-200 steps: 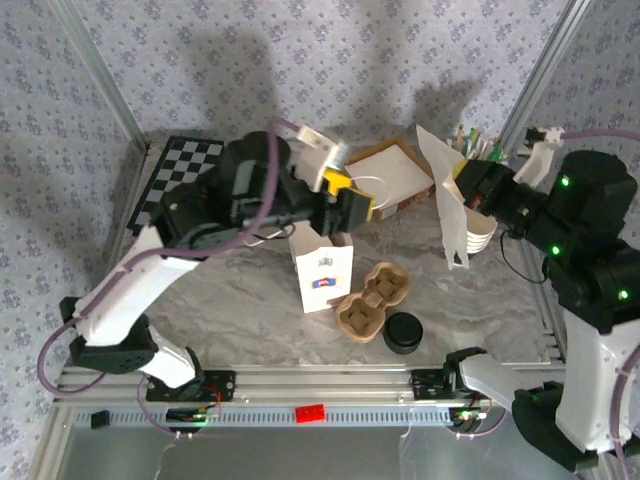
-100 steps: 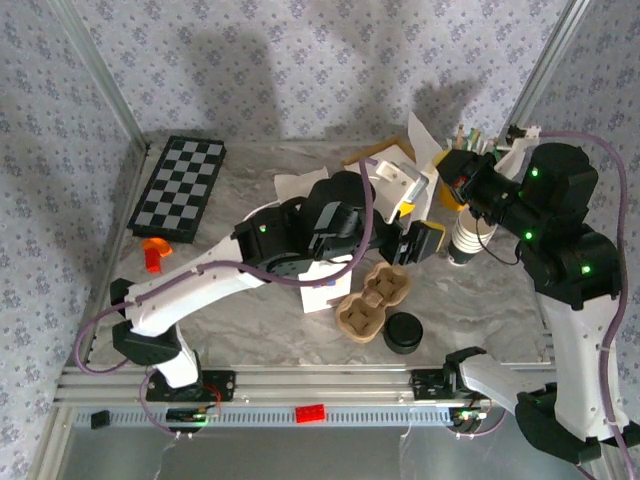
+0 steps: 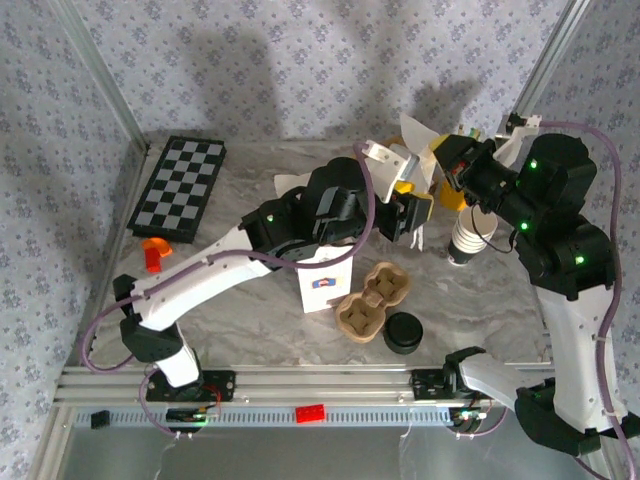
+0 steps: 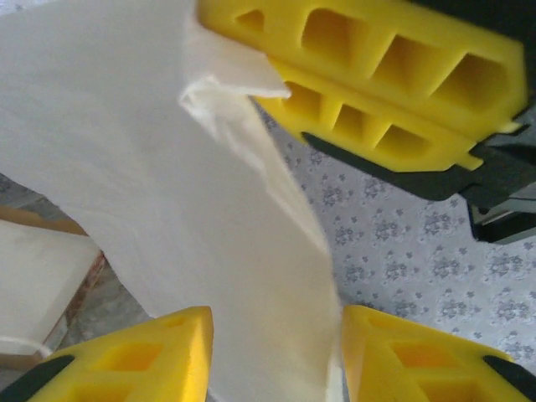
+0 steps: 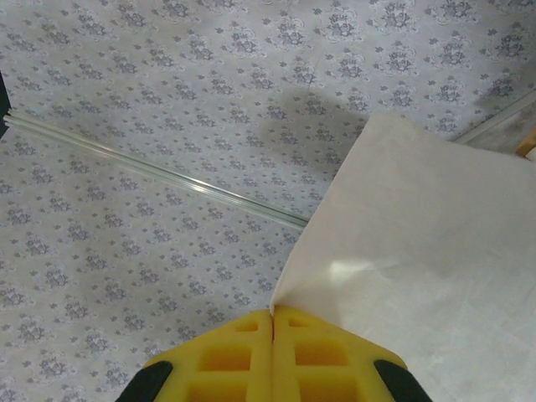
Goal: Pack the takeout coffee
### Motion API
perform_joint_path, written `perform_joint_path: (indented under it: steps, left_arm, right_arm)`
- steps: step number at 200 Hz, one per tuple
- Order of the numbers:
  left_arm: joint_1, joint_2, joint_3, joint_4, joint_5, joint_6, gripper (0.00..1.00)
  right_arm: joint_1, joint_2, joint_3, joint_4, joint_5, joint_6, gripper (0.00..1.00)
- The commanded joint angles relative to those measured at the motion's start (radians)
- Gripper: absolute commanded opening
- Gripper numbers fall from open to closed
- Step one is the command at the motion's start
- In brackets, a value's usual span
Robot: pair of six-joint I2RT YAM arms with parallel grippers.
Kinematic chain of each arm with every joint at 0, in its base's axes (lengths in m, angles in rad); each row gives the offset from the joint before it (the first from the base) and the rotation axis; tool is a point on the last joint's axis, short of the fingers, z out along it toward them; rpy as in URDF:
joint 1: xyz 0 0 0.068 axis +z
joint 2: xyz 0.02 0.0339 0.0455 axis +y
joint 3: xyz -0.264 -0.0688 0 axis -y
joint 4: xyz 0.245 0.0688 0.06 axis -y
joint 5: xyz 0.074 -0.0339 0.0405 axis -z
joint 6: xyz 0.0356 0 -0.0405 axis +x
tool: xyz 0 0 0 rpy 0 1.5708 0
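Paper bag (image 4: 126, 134) hung over the table (image 3: 240, 290), far right, pinched in right gripper (image 5: 272, 335) jaws. Left gripper (image 4: 276, 343) jaws half-wide, astride its edge. Light, limp, tearable (take the rim).

The right gripper (image 5: 272, 316) has its two yellow fingers (image 5: 234, 347) pressed flat together, pinching the lower corner of the white paper bag (image 5: 419, 243). From the fingertips the bag spreads up and away to the right. Beyond the fingers is flowered wallpaper (image 5: 151, 84), crossed above and left of them by a thin slanting rail (image 5: 159, 172).
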State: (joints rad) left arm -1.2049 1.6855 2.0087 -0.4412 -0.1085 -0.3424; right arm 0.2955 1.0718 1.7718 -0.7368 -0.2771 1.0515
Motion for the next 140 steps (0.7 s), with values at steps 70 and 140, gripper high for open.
perform_joint_path:
  steps: [70, 140]
  left_arm:
    - [0.012, 0.11, 0.14, 0.013, 0.006, -0.015, 0.24]
    - [0.058, 0.055, 0.2, -0.187, 0.061, -0.024, 0.0]
  right_arm:
    - [-0.003, -0.027, 0.009, 0.042, -0.004, 0.027, 0.0]
    - [-0.059, -0.036, 0.002, 0.044, -0.052, -0.003, 0.11]
